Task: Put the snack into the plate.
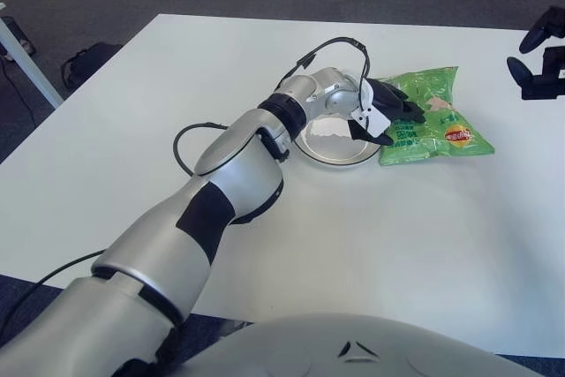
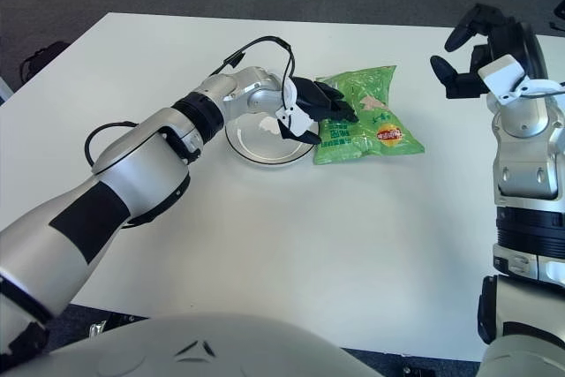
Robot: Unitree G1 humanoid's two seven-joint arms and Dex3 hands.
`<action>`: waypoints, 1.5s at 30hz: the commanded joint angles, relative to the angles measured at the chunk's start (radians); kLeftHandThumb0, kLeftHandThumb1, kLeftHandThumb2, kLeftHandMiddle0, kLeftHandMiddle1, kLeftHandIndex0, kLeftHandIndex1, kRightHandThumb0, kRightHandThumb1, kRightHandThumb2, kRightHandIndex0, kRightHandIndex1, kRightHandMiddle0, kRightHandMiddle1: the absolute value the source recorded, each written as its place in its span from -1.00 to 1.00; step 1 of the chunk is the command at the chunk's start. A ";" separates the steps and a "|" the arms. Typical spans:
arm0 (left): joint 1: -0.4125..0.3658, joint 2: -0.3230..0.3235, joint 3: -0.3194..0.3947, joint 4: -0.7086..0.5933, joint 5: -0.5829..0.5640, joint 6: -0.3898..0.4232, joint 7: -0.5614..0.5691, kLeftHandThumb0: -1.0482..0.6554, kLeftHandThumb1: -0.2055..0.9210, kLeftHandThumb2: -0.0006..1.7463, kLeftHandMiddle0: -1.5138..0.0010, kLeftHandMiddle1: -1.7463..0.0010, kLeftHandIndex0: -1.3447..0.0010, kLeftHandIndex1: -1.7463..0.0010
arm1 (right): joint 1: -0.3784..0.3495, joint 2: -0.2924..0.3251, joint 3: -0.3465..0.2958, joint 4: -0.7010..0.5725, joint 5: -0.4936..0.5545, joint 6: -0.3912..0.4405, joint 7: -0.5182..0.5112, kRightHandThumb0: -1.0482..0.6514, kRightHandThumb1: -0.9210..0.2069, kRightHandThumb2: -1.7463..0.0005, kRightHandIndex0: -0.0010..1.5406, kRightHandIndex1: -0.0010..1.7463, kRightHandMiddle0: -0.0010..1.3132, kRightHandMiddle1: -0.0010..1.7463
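Snack bag (image 2: 366,116) lies flat on the white worktop (image 2: 353,245), green, with a red-and-yellow round logo I can't read from here. It sits just right of the plate (image 2: 256,149), its left edge touching or overlapping the rim, not inside. My left hand (image 1: 384,112) reaches across the plate, and its black fingers (image 1: 408,108) lie on the bag's left end; I can't tell whether they grip it. My right hand (image 2: 481,50) is raised right of the bag, fingers spread, holding nothing.
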 commanded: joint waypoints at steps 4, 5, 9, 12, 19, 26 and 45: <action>-0.003 -0.014 0.010 0.004 -0.002 0.023 0.053 -0.19 0.99 0.25 0.83 0.98 1.00 0.28 | -0.003 0.023 0.000 -0.096 -0.014 0.034 0.020 -0.30 -0.08 -0.39 0.44 1.00 -0.17 1.00; 0.001 -0.013 0.012 0.003 -0.004 0.021 0.060 -0.19 0.99 0.25 0.83 0.98 1.00 0.28 | -0.007 0.025 0.001 -0.099 -0.015 0.033 0.021 -0.30 -0.08 -0.38 0.44 1.00 -0.17 1.00; 0.018 -0.008 0.026 -0.003 -0.019 0.003 0.099 -0.22 1.00 0.25 0.82 0.97 1.00 0.28 | -0.036 0.043 0.029 -0.112 -0.050 0.018 -0.001 -0.30 -0.08 -0.38 0.45 1.00 -0.17 1.00; 0.038 0.021 0.048 -0.023 -0.037 -0.044 0.143 -0.24 1.00 0.24 0.80 0.97 1.00 0.29 | -0.052 0.058 0.048 -0.107 -0.070 0.004 -0.012 -0.30 -0.09 -0.37 0.46 1.00 -0.17 1.00; 0.072 0.162 0.098 -0.096 -0.037 -0.184 0.317 -0.23 1.00 0.14 0.73 0.95 1.00 0.26 | -0.080 0.079 0.074 -0.080 -0.091 -0.037 -0.021 -0.29 -0.11 -0.35 0.44 1.00 -0.19 1.00; 0.083 0.291 0.105 -0.112 0.015 -0.170 0.443 -0.28 0.98 0.01 0.58 0.88 1.00 0.08 | -0.084 0.090 0.086 -0.042 -0.112 -0.092 -0.040 -0.28 -0.19 -0.29 0.34 1.00 -0.25 1.00; 0.157 0.441 0.215 -0.135 -0.038 -0.036 0.624 -0.30 0.61 0.14 0.71 0.16 1.00 -0.23 | -0.028 0.125 0.158 -0.090 -0.226 -0.067 -0.017 0.22 -0.42 -0.11 -0.56 0.91 -0.51 1.00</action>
